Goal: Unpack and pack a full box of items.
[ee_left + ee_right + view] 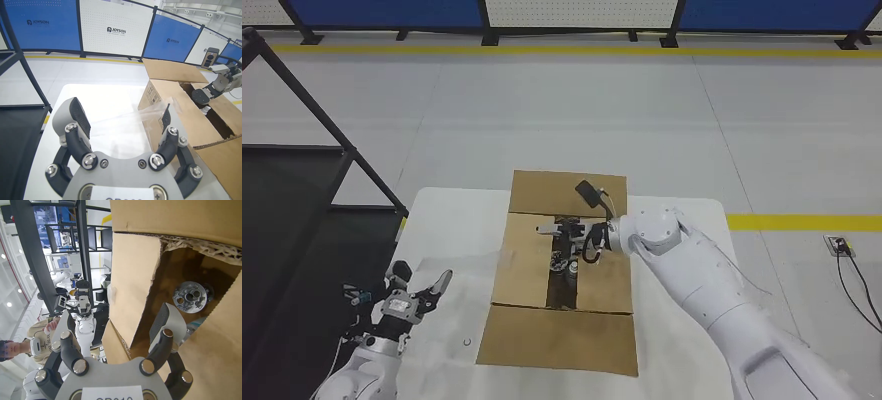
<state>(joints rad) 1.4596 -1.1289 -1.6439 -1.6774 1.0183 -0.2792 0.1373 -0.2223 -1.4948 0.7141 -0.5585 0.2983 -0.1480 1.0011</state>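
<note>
Judging by flaps only parted, w/ a metal disc (189,296) & bottle (194,325) inside, unpacking the box (562,300) looks barely begun — right gripper (115,313), fingers spread, straddles one flap at the slot; left gripper (122,105) hangs released over the table (452,225) beside it.

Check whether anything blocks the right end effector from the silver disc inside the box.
Yes. One box flap lies between the fingers of the open right end effector; the silver disc shows inside, through the narrow gap.

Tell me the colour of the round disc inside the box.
The disc is silvery grey, clearest in the right wrist view.
</note>
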